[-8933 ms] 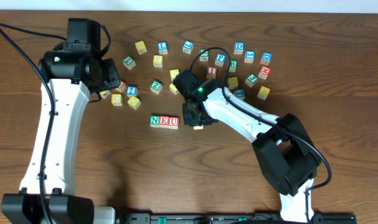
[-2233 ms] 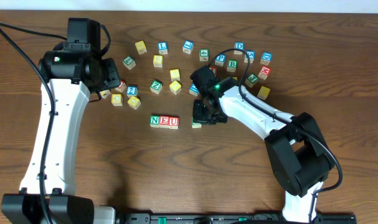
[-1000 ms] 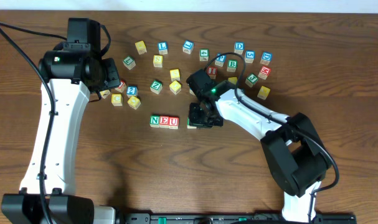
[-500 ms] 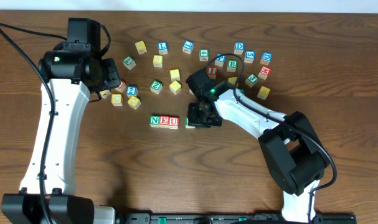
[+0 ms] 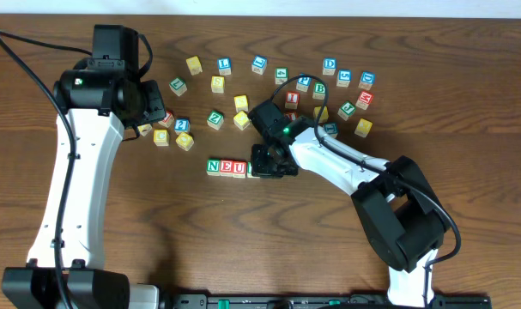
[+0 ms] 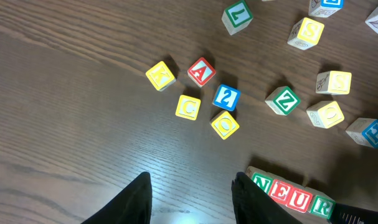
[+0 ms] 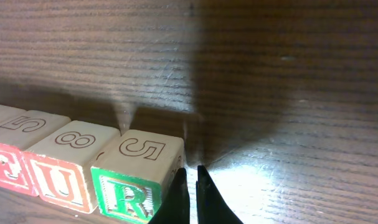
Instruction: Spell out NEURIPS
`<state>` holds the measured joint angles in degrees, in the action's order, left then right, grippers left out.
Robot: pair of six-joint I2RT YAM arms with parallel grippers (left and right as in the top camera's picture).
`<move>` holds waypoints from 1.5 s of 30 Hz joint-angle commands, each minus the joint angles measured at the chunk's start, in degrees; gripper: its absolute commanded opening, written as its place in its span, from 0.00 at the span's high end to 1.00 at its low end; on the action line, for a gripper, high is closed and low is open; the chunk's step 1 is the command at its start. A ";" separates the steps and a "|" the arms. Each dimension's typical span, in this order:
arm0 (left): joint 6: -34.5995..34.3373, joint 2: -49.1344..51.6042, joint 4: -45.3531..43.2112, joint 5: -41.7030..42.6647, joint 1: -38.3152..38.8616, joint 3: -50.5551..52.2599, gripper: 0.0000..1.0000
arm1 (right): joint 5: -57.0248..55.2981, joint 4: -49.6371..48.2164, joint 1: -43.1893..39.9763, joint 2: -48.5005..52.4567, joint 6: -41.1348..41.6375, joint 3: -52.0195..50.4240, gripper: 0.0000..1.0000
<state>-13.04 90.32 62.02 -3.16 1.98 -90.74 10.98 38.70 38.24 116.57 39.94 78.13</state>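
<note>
Jaws closed and empty, the right gripper [image 7: 190,179] sits just beside the R cube [image 7: 129,186]; left gripper [image 6: 192,200] half-open, empty, above the wood-grain desk [image 6: 64,124].

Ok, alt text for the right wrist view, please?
The right gripper, shut, sits at the right edge of the green-framed R cube, which ends a row after the red-framed E cube and U cube on a dark wooden table.

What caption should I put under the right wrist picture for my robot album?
Closed right tool beside the green R cube, which follows the red U cube.
</note>
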 commanded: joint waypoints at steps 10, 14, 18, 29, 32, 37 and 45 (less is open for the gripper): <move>0.76 -0.42 0.26 -0.55 -0.20 -0.24 0.58 | 1.22 -0.81 0.22 0.70 0.74 -0.33 0.99; 0.76 -0.42 0.28 -0.55 -0.20 -0.24 0.58 | 1.22 -0.83 0.22 0.70 0.74 -0.33 0.99; 0.76 -0.42 0.26 -0.55 -0.20 -0.24 0.58 | 1.66 -1.57 0.28 0.70 0.76 -0.33 0.99; 0.74 -0.42 0.31 -0.52 -0.20 -0.24 0.58 | 1.57 -1.88 0.37 0.66 0.70 -0.13 0.99; 0.72 -0.42 0.61 -0.48 -0.20 -0.22 0.58 | 1.44 -1.20 -1.01 -0.09 -1.18 0.46 0.99; 0.55 -0.39 0.76 -0.42 -0.17 1.38 0.58 | 0.07 2.05 -3.61 -3.30 -4.11 0.66 0.97; 0.37 -0.35 -2.08 4.72 -0.20 10.12 0.62 | -1.68 9.01 -5.75 -3.80 -5.99 0.46 0.97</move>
<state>-13.06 90.32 60.69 -0.99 1.98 -83.92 10.68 46.44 33.06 114.24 35.40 78.17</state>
